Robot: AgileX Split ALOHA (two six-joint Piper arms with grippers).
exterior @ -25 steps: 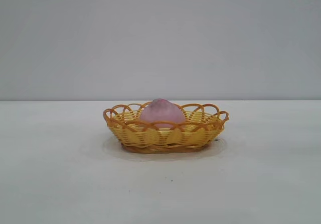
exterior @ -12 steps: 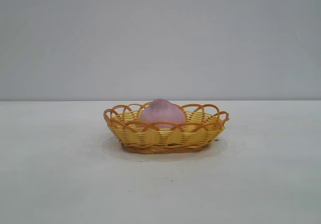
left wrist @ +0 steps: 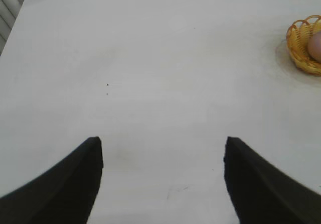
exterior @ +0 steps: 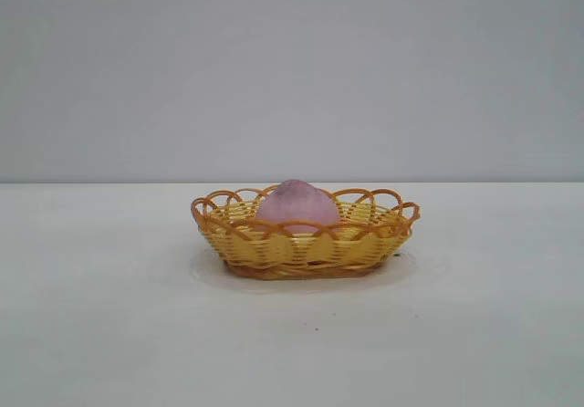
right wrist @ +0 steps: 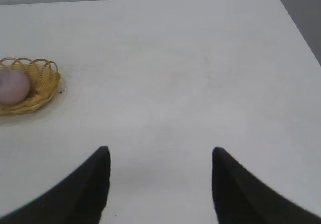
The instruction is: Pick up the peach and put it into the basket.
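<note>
Compared with a moment ago, the basket [exterior: 306, 238] sits very slightly more to the right, with the peach [exterior: 297, 205] inside it; I judge the task finished. The peach rests in the middle of the basket, on the white counter [exterior: 109, 316]. The left pincer [left wrist: 163, 176] is spread and empty, well apart from the basket. The right pincer [right wrist: 160, 181] is also spread, empty, and far from the basket.

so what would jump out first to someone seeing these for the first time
The pink peach sitting inside the yellow basket, alone mid-table, catches the eye first. Next, the left gripper and the right gripper, both open over bare table, well away from the basket.
</note>
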